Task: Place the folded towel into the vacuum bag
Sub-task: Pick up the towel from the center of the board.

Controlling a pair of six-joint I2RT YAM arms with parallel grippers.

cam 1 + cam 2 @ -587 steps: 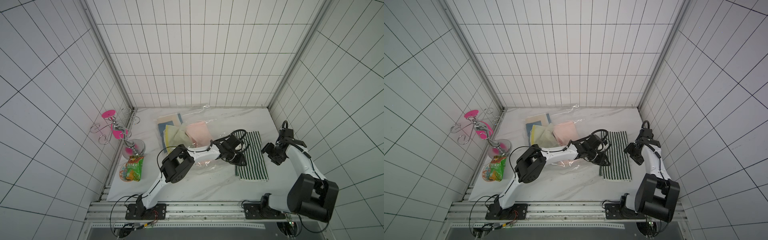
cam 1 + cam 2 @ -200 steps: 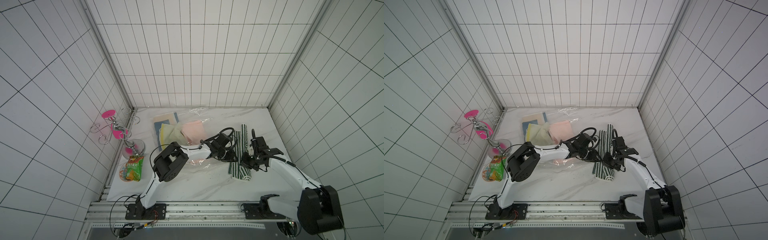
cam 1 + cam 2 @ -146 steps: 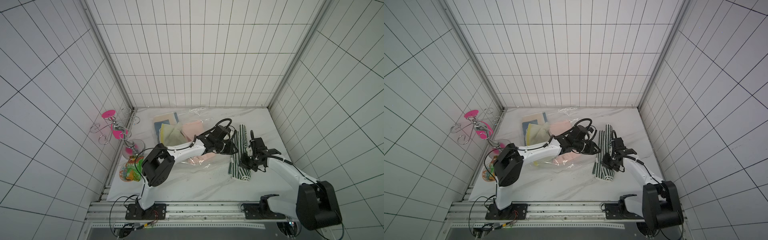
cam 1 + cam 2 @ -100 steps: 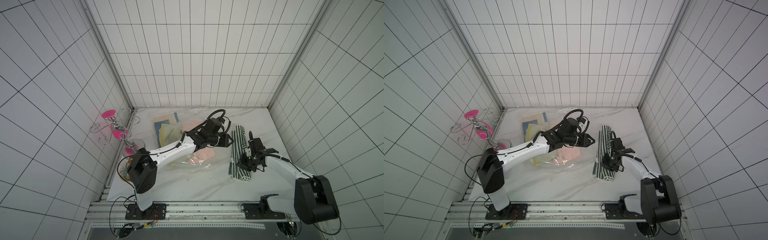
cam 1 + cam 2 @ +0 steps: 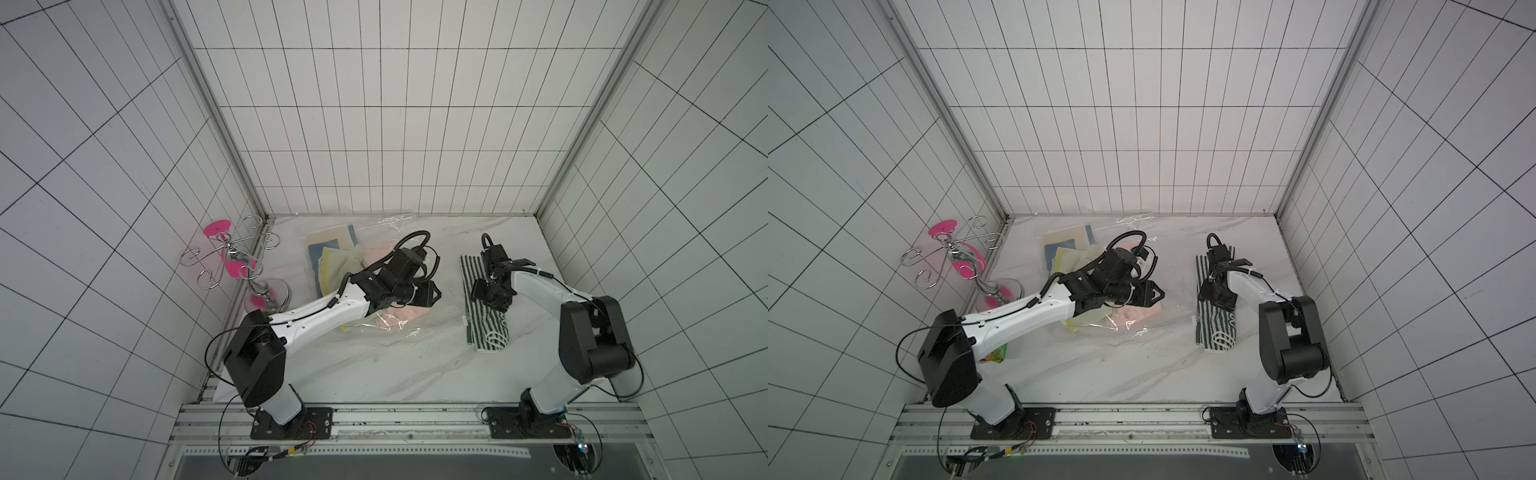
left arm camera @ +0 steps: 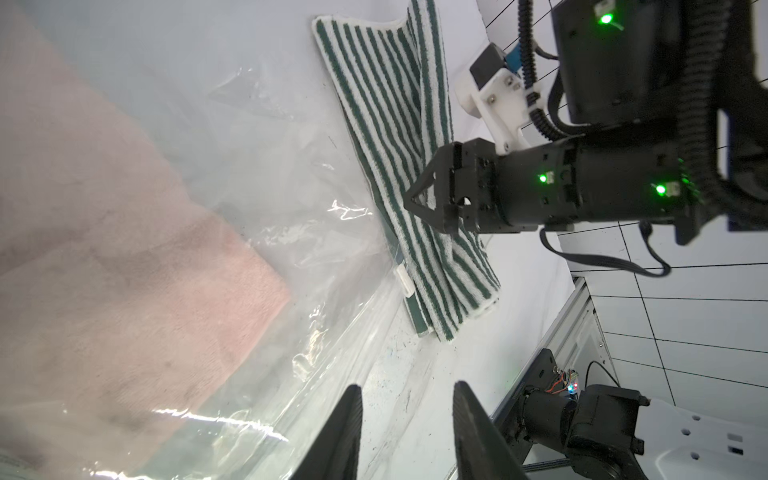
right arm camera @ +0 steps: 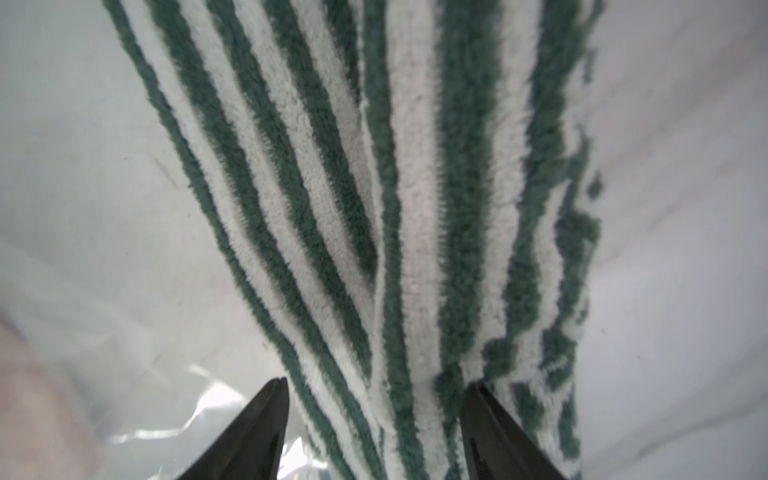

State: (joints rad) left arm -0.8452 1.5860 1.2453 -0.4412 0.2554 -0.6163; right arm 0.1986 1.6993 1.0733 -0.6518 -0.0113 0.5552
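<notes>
While the right arm (image 5: 536,286) bends down, the right tool (image 7: 374,386) stands wide open astride the striped towel (image 5: 484,320) beside the vacuum bag (image 5: 399,330); the left tool (image 6: 405,388) hovers part-open, empty.

In the middle of a top view, the vacuum bag (image 5: 441,312) lies on the table (image 5: 395,374) with several towels (image 5: 332,266) inside. The folded towel (image 5: 486,336) lies just right of it, outside. A wire stand (image 5: 231,252) stands at the table's left edge.
</notes>
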